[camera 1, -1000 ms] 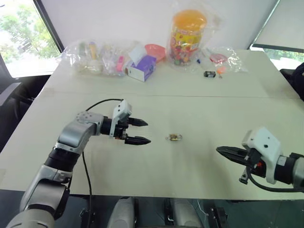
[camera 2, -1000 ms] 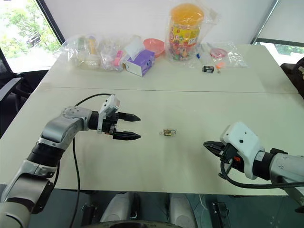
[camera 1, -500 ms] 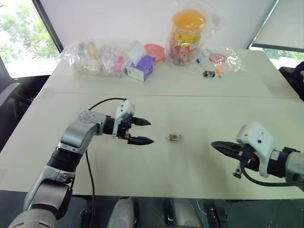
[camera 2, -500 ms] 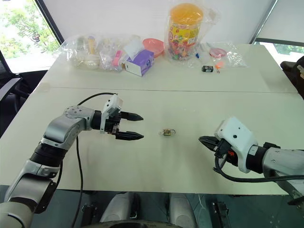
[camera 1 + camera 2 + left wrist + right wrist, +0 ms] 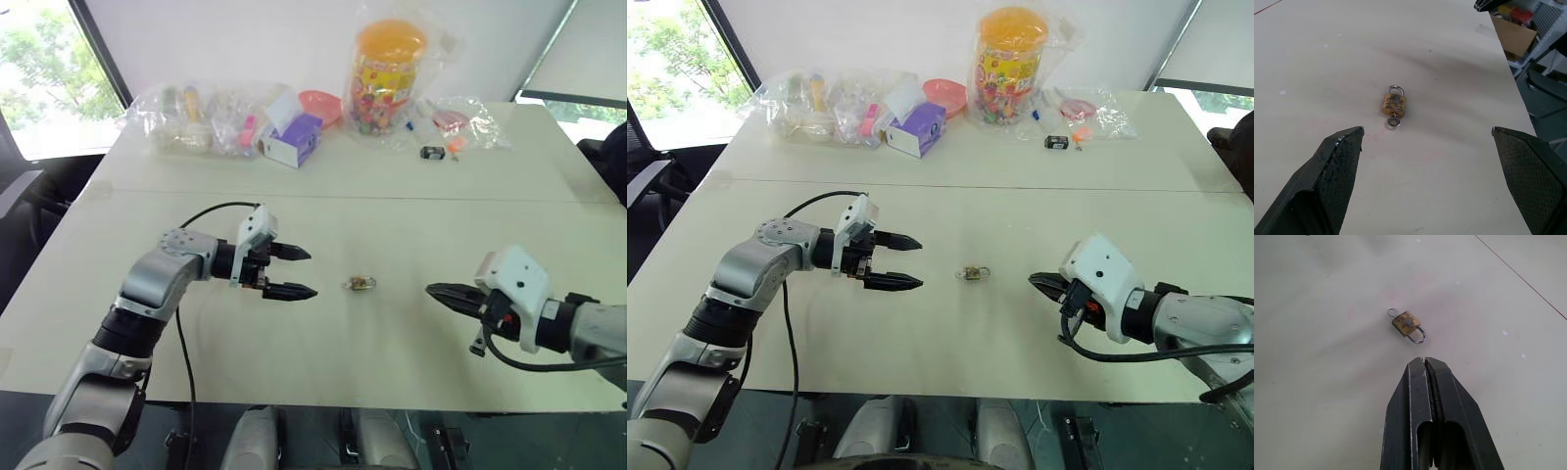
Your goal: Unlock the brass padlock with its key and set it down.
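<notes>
The left gripper (image 5: 299,271) has its fingers (image 5: 1337,161) spread wide and empty, pointing across the bench (image 5: 411,352) toward the padlock (image 5: 361,284). The right gripper (image 5: 1038,281) has its fingers (image 5: 1432,396) pressed together with nothing between them, their tip aimed at the padlock from the other side. The padlock lies flat on the bare bench between the two grippers, apart from both, a little nearer the left one. Its silvery shackle looks closed, and a small ring, possibly the head of a key, shows at the end of the brass body opposite the shackle; the views are too coarse to be sure. A seam (image 5: 421,200) runs across the bench beyond the padlock. Along the far edge sit clear plastic bags (image 5: 191,117) of small items, a purple and white box (image 5: 292,140), a pink bowl (image 5: 321,103), a tall jar (image 5: 388,73) with an orange lid inside a bag, more bags (image 5: 456,122) to its right, and a small black object (image 5: 432,152) beside them. A black cable (image 5: 211,211) loops from the left wrist.
</notes>
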Controlling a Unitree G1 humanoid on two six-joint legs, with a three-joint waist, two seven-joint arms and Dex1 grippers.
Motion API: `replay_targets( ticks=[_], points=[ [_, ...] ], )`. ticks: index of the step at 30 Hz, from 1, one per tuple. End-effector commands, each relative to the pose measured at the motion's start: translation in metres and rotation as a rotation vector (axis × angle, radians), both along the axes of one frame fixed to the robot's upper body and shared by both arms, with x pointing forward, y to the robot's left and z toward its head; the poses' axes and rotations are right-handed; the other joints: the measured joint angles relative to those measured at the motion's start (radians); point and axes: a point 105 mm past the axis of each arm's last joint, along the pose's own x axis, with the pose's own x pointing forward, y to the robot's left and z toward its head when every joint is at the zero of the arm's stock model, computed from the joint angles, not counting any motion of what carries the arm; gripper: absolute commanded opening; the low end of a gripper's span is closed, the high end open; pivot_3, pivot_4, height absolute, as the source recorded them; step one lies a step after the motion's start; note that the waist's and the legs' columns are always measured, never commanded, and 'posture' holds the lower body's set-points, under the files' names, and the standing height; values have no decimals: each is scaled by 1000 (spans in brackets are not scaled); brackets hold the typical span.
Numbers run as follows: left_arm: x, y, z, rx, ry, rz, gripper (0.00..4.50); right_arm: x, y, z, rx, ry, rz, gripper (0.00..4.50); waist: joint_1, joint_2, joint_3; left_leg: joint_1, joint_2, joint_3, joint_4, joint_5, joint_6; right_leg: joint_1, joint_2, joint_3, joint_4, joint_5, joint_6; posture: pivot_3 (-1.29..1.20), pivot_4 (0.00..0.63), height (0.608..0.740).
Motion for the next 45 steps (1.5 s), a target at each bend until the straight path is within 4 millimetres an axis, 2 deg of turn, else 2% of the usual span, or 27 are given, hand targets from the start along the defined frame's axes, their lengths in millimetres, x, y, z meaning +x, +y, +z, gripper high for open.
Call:
replay_targets(
  ticks=[1, 2, 3, 7, 8, 10, 12, 15, 19, 22, 31, 34, 39, 40, 43, 45],
  points=[
    [2, 0, 12, -22, -52, 11, 4391, 8, 2, 6, -12, -46, 34, 0, 0, 0, 0, 0, 0, 0, 0, 0, 0, 0, 0, 0, 0, 0, 0, 0, 150, 740],
    [1, -1, 11, -27, -49, 9, 4500, 12, 4, 4, -4, -41, 50, 525, -1, 0, 0, 0, 0, 0, 0, 0, 0, 0, 0, 0, 0, 0, 0, 0, 150, 740],
    [0, -3, 10, -29, -46, 5, 4500, 15, 6, 3, -5, -37, 71, 910, -2, 0, 0, 0, 0, 0, 0, 0, 0, 0, 0, 0, 0, 0, 0, 0, 150, 740],
    [-4, -5, 1, 0, -49, -14, 4500, 32, 10, -3, -56, -48, 122, 2999, -5, 0, 0, 0, 0, 0, 0, 0, 0, 0, 0, 0, 1, 0, 0, 0, 150, 740],
    [-5, -6, -1, 4, -52, -16, 4500, 38, 14, -5, -36, -32, 148, 3586, -5, 0, 0, 1, 0, 0, 0, 0, 0, 0, 0, 0, 1, 0, 0, 0, 150, 740],
    [-6, -8, -3, 6, -57, -20, 4500, 46, 22, -9, -14, 6, 196, 4465, -7, 0, 0, 1, 0, 0, 0, 0, 0, 0, 0, 0, 1, 0, 0, 0, 150, 740],
    [-7, -9, -4, 10, -66, -26, 4500, 55, 27, -16, -41, 21, 235, 4465, -6, 0, 0, 1, 0, 0, 0, 0, 0, 0, 0, 0, 1, 0, 0, 0, 150, 740],
    [-7, -8, -5, 28, -90, -22, 4500, 69, 43, -19, 42, 63, 288, 4465, -5, 0, 0, 0, 1, 0, 0, 0, 0, 0, 0, 0, 1, 0, 0, 0, 150, 740],
    [-7, -7, -5, 25, -96, -8, 4500, 78, 48, -33, 10, 100, 339, 4465, -1, 0, 0, 0, 0, 0, 0, 0, 0, -1, 0, 0, 1, 0, 0, 0, 150, 740],
    [-6, -6, -5, 27, -109, 9, 4500, 89, 57, -46, 61, 135, 333, 4465, -1, 0, 0, 0, 0, 1, 1, 0, 0, -1, -1, 0, 1, 0, 0, 0, 150, 740],
    [-8, -5, -4, 19, -111, 36, 4500, 94, 62, -83, 13, 174, 349, 4465, -4, 1, 0, 0, 0, 2, 1, 0, 0, -1, -2, 0, 3, 0, 0, 0, 150, 740],
    [-8, -4, -3, 16, -112, 45, 4500, 97, 65, -90, -4, 153, 346, 3633, -14, 1, 0, 1, 1, 3, 1, 0, 0, -1, -2, 0, 3, 0, 0, 0, 150, 740],
    [-8, -4, -4, 17, -109, 48, 4500, 96, 63, -96, -36, 141, 362, 968, -23, 1, 0, 2, 1, 3, 1, 0, 0, -1, -2, 0, 4, 0, 0, 0, 150, 740],
    [-8, -3, -4, 16, -103, 48, 4500, 97, 63, -96, -42, 132, 358, 716, -23, 1, 0, 2, 1, 3, 1, 0, 0, -1, -2, 0, 4, 0, 0, 0, 150, 740],
    [-8, -2, -3, 1, -75, 55, 4500, 98, 60, -97, -86, 93, 359, 728, -23, 1, 0, 2, 1, 3, 1, 0, -1, -1, -2, 0, 4, 0, 0, 0, 150, 740],
    [-4, -2, 0, -31, -42, 71, 4500, 108, 57, -83, -239, -154, 364, 728, -23, 1, 0, 2, 1, 3, 1, 0, -1, -1, -2, 0, 4, 0, 0, 0, 150, 740]
  ],
)
